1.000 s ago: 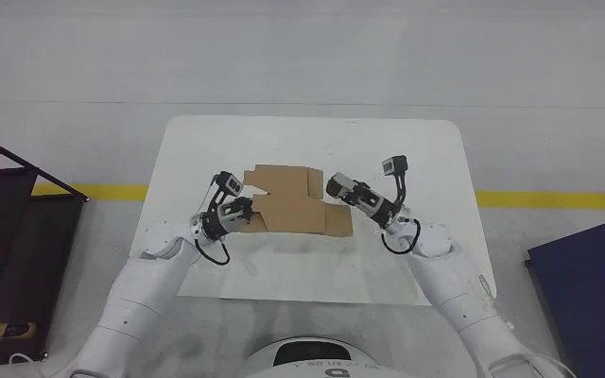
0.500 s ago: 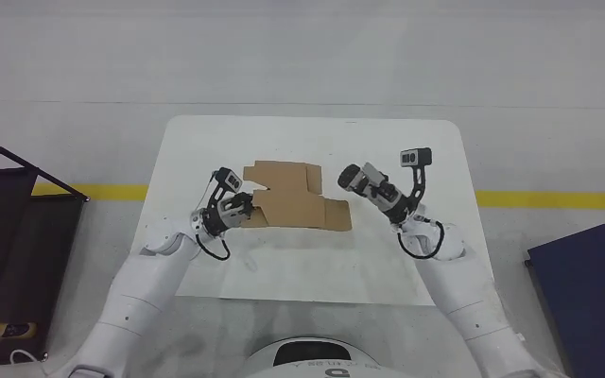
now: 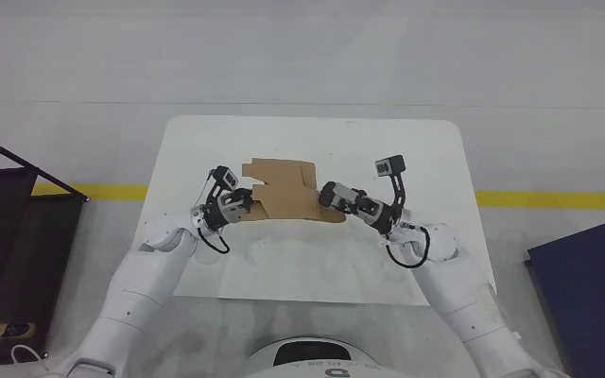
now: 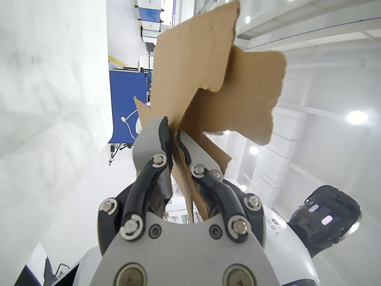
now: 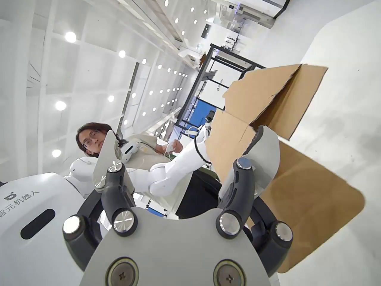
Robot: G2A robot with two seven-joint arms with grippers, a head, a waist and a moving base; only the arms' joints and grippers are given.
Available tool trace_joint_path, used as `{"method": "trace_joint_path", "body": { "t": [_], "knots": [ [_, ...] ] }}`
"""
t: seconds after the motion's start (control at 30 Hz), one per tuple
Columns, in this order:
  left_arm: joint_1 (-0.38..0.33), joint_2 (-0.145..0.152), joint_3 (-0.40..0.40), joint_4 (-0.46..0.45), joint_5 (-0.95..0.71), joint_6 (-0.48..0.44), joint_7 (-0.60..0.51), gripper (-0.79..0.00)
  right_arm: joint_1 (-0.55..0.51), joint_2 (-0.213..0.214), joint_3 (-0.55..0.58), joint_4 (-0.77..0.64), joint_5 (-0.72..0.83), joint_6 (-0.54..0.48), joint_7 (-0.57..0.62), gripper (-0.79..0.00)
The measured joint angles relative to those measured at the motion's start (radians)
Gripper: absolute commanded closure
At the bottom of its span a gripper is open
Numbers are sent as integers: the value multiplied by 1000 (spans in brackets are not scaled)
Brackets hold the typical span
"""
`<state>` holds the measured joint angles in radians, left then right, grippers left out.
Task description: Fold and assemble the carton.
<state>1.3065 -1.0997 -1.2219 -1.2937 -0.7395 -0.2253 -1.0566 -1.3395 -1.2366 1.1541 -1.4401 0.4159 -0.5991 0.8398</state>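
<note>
The brown cardboard carton (image 3: pixel 284 187) sits near the middle of the white table (image 3: pixel 406 151), partly raised with its flaps spread. My left gripper (image 3: pixel 238 202) is at the carton's left edge, shut on a cardboard panel (image 4: pixel 193 75), which is pinched between the two pads (image 4: pixel 164 133). My right gripper (image 3: pixel 330 196) is at the carton's right edge and stands open. In the right wrist view one finger (image 5: pixel 266 147) rests against a carton flap (image 5: pixel 268 96) while the other finger (image 5: pixel 107 150) is well apart from it.
Bare tabletop surrounds the carton on all sides. A dark stand (image 3: pixel 24 222) is on the floor to the left of the table and a blue mat (image 3: pixel 577 274) to the right. A yellow floor line (image 3: pixel 539 198) runs behind.
My right gripper drew away to the right, then came back to the carton's right edge. The carton has shifted slightly toward the back and looks narrower. The left gripper kept its hold.
</note>
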Motion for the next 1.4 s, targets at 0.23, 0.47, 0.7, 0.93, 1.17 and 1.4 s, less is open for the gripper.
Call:
{"method": "trace_joint_path", "body": {
  "t": [0.23, 0.47, 0.7, 0.93, 1.17, 1.4],
  "knots": [
    [-13, -5, 4, 10, -12, -11, -12, 0, 25, -3, -12, 40, -14, -6, -25, -773],
    [-18, -7, 3, 14, -24, -16, -41, 0, 35, -7, -26, 71, -62, -11, -84, -754],
    [-34, -8, 9, 27, 10, -3, -40, 0, 49, -13, -55, 79, -24, -39, -60, -711],
    [-48, -9, 22, 23, 59, 38, -9, 0, 48, -12, -59, 69, -23, -37, -45, -708],
    [-50, -11, 29, 19, 90, 36, 8, 0, 26, -9, -54, 41, -67, -20, -89, -727],
    [-46, -11, 22, 24, 110, 22, 51, 0, -8, 0, -29, 9, -101, 6, -117, -739]
  ]
}}
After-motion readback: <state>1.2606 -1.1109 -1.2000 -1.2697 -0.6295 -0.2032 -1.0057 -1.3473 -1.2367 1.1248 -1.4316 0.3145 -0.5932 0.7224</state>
